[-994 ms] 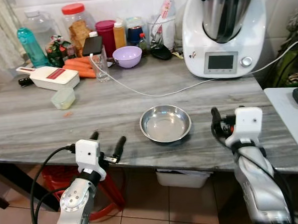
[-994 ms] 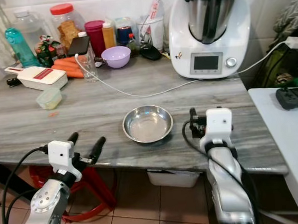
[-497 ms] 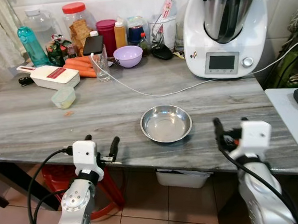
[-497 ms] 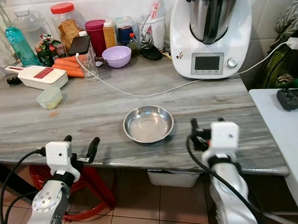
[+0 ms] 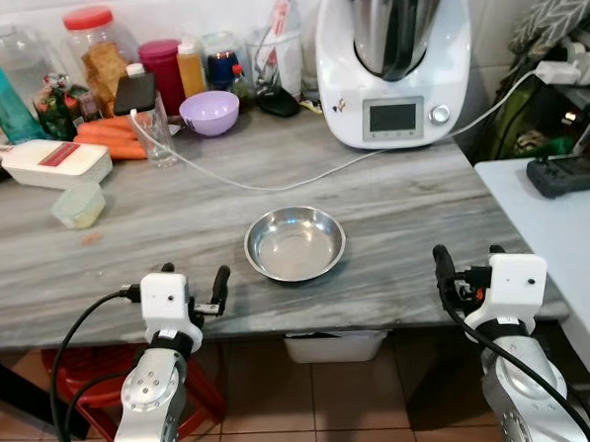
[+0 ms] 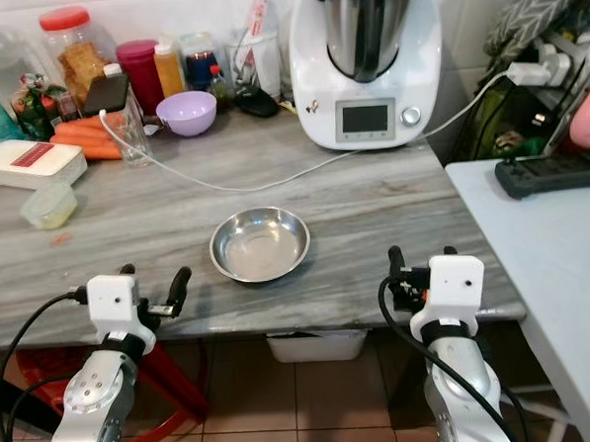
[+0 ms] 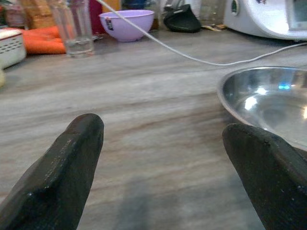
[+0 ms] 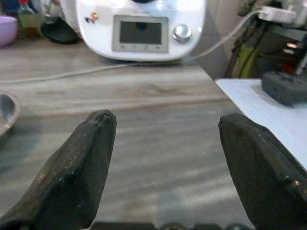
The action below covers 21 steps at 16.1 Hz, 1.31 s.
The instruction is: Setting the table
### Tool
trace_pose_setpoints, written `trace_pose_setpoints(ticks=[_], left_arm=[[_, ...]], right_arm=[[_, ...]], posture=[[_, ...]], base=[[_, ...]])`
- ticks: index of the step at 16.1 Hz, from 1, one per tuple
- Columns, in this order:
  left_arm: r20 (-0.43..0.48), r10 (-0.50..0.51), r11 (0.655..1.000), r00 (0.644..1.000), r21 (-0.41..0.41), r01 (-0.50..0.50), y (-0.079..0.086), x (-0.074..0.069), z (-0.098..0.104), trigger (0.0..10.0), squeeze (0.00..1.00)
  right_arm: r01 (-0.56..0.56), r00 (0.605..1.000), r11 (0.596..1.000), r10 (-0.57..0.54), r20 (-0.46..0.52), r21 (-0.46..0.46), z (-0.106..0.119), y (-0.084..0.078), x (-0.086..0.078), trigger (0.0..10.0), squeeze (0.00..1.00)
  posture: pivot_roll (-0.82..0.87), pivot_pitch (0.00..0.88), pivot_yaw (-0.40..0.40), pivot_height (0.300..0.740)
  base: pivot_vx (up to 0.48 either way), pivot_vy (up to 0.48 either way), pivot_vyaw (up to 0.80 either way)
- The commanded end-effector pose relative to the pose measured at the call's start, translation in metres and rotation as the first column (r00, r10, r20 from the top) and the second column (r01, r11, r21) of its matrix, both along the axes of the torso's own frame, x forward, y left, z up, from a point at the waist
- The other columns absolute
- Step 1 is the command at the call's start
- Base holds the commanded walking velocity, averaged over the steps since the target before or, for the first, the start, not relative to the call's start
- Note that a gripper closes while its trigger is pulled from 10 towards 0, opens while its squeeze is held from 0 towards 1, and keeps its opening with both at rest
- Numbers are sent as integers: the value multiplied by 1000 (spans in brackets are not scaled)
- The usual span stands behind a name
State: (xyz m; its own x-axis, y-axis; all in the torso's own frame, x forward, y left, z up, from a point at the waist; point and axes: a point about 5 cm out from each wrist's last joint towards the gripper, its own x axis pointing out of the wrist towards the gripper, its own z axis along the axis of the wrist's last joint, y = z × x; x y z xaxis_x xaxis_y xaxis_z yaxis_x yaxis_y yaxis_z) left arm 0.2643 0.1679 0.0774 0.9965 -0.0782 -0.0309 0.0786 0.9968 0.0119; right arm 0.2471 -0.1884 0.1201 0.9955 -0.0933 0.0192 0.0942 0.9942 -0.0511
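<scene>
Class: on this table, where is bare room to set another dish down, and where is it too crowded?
Bare patches: the front strip left of the steel bowl, below the small lidded tub; and the stretch right of the bowl, before the white cooker, out to the table edge. The white cable crosses the middle. The back left, with jars, carrots and purple bowl, is crowded.

One steel bowl (image 5: 294, 244) sits at the table's centre. One purple bowl (image 5: 208, 113) is at 11 o'clock from it, and one glass (image 5: 156, 136) at 10 o'clock. One white cooker (image 5: 396, 62) stands at 1 o'clock. One slicer (image 5: 45, 164) and one small tub (image 5: 77, 205) lie toward 9 o'clock. Several carrots (image 5: 108, 145) are piled together; their number cannot be told. Two grippers, left (image 5: 191, 283) and right (image 5: 467, 263), are at 7 and 5 o'clock.
</scene>
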Motion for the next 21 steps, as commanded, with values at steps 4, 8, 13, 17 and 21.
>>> trace_pose_setpoints(ticks=[4, 8, 13, 17, 21], left_arm=[[-12, 36, 999, 999, 5, -36, 5, -1, -1, 10000, 0], [-13, 28, 1000, 1000, 7, -28, 3, -1, -1, 10000, 0], [-17, 19, 1000, 1000, 8, -19, 1, -1, -2, 10000, 0], [-18, 13, 1000, 1000, 12, -12, 1, 1, -2, 10000, 0], [-21, 9, 1000, 1000, 17, -9, 2, 0, -2, 10000, 0]], right_arm=[[-23, 999, 999, 24, 35, -25, 8, 7, 4, 10000, 0], [17, 1000, 999, -17, 26, -29, 5, 4, 9, 10000, 0], [27, 999, 999, -28, 26, 19, 4, 4, 9, 10000, 0], [28, 999, 999, -28, 21, 24, 4, 4, 12, 10000, 0], [12, 1000, 999, -13, 18, 44, 4, 6, 13, 10000, 0]], posture=[[-81, 0, 48, 740], [-84, 0, 48, 740], [-85, 0, 49, 740], [-83, 0, 51, 740], [-79, 0, 51, 740]], base=[[-255, 0, 0], [-290, 0, 0], [-294, 0, 0], [-296, 0, 0], [-314, 0, 0]])
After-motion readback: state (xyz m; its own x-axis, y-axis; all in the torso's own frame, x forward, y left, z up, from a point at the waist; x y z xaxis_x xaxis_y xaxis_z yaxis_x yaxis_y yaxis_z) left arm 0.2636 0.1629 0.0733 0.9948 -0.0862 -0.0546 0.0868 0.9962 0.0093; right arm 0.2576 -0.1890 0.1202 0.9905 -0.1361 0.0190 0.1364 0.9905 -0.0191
